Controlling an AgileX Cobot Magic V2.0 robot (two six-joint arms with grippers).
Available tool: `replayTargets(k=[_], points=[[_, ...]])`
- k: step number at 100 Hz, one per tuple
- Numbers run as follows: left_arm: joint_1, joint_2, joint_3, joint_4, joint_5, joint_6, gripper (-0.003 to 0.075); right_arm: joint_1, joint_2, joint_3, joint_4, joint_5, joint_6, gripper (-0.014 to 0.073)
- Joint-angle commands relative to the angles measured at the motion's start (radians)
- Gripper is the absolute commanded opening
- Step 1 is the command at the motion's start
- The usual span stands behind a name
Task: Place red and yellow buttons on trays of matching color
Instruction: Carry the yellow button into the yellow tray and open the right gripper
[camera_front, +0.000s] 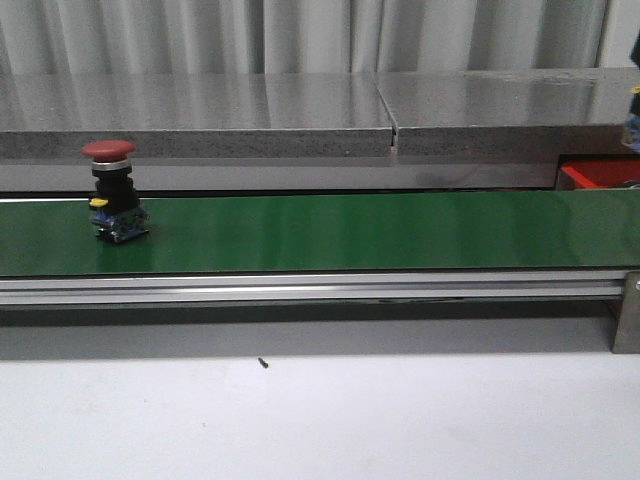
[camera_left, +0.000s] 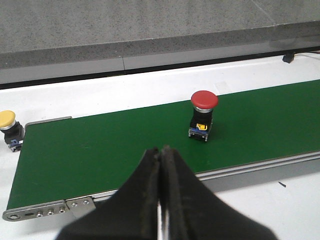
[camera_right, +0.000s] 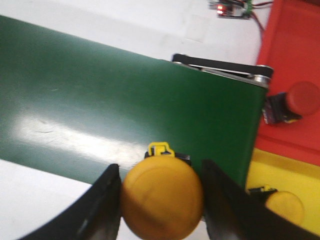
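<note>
A red button stands upright on the green belt toward its left end. In the left wrist view this red button is beyond and to one side of my left gripper, which is shut and empty over the belt's near edge. A yellow button sits on the white table just past the belt's end. My right gripper is shut on a yellow button above the belt's edge. Beside the belt's end lie a red tray holding a red button and a yellow tray holding a yellow button.
A grey stone ledge runs behind the belt. The belt's metal rail fronts it, with white table and a small black screw before it. A circuit board with wires lies beside the red tray.
</note>
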Motion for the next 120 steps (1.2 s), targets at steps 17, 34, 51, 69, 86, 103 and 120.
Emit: replayTargets(k=[17,34,51,69,86,103,120], points=[[-0.005,0.004,-0.027,-0.012,-0.070,-0.003,-0.0019,-0.190,-0.035,0.020,-0.007,-0.112,0.011,0.0010],[-0.005,0.004,-0.027,-0.012,-0.070,-0.003,-0.0019,-0.308,-0.023,0.047,-0.007,-0.158,0.018,0.0010],[-0.005,0.004,-0.027,-0.012,-0.070,-0.003,-0.0019,-0.411,0.003,0.047,-0.007,-0.189,0.057,0.0010],[-0.005,0.004,-0.027,-0.012,-0.070,-0.003,-0.0019,-0.497,0.053,0.047,-0.007,-0.214,0.102,0.0010],[-0.005,0.004,-0.027,-0.012,-0.070,-0.003,-0.0019,-0.548,0.145,0.047,-0.007,-0.238,0.135,0.0010],[-0.005,0.004,-0.027,-0.012,-0.070,-0.003,-0.0019,-0.563,0.245,0.047,-0.005,-0.270,0.178,0.0010],[-0.005,0.004,-0.027,-0.012,-0.070,-0.003,-0.0019,-0.560,0.318,0.047,0.038,-0.295,0.178,0.0010]])
